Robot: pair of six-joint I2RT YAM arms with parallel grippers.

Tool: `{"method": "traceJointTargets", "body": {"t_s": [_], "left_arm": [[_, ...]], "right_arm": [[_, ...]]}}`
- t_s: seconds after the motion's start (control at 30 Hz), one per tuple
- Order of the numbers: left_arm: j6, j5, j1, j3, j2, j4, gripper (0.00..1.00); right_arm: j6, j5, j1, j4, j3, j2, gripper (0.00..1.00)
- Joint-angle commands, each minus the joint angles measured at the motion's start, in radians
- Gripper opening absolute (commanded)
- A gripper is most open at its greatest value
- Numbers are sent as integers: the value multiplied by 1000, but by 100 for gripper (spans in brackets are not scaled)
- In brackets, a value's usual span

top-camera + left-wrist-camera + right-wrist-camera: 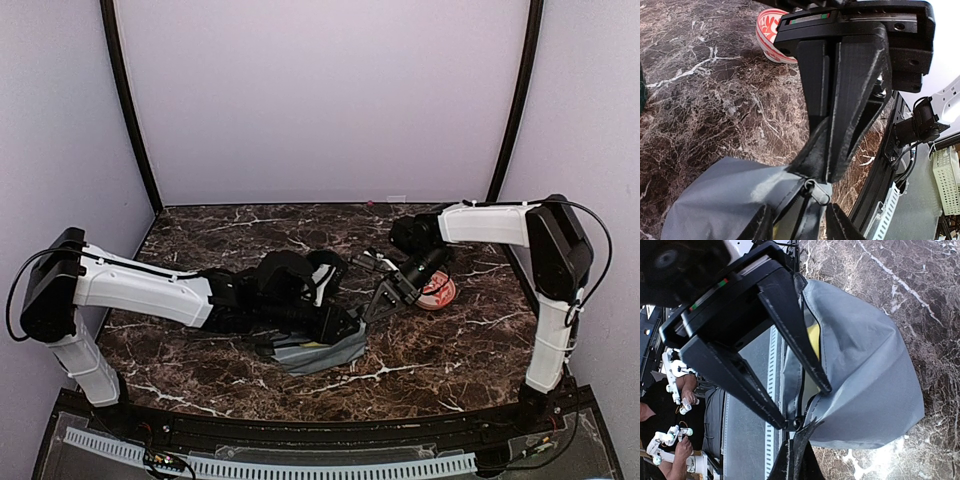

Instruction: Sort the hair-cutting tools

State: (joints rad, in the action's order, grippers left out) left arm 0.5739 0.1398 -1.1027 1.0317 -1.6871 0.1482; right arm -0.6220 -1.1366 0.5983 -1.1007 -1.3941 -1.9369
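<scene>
Pale lilac walls (pixel 320 100) close off the back and both sides, with black corner poles (pixel 125 110) running up them. Below sits a dark brown marbled worktop (pixel 200 230), veined in white.

Both arms crowd in over the grey pouch (pixel 322 352), which lies at the near middle of the worktop, and they hide a good part of it from above. The left arm (pixel 150 290) stretches in from the pouch's left. The left gripper (pixel 822 167) has its jaws part open at the pouch's edge, right beside the zip pull (pixel 812 190). The right arm (pixel 490 225) comes down from the pouch's far right. The right gripper (pixel 805 407) has its jaws shut at the pouch's mouth, perhaps with the thin rim between them. The mouth gapes, and yellow shows inside the pouch, though whether that is lining or contents is hard to say.

Over to the right of the pouch, just past the right gripper, there's the round red-and-white bowl (pixel 437 292), partly covered by the wrist. A dark green sliver (pixel 642 90) peeks in at the edge of the left wrist view, left of the pouch, with too little showing to name it.

And the hair-cutting tools? No comb or clipper can be made out under the arms.
</scene>
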Motion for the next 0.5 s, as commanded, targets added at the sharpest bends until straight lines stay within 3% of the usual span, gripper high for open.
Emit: {"method": "traceJointTargets", "body": {"t_s": [0.0, 0.1, 0.47], "left_arm": [[-11, 45, -2, 30, 0, 47, 37], [-18, 60, -2, 51, -12, 33, 40], [-21, 17, 0, 57, -16, 5, 33]], "right_arm": [[12, -11, 11, 22, 7, 42, 0], [11, -8, 12, 24, 7, 41, 0], [12, -5, 14, 26, 7, 36, 0]]}}
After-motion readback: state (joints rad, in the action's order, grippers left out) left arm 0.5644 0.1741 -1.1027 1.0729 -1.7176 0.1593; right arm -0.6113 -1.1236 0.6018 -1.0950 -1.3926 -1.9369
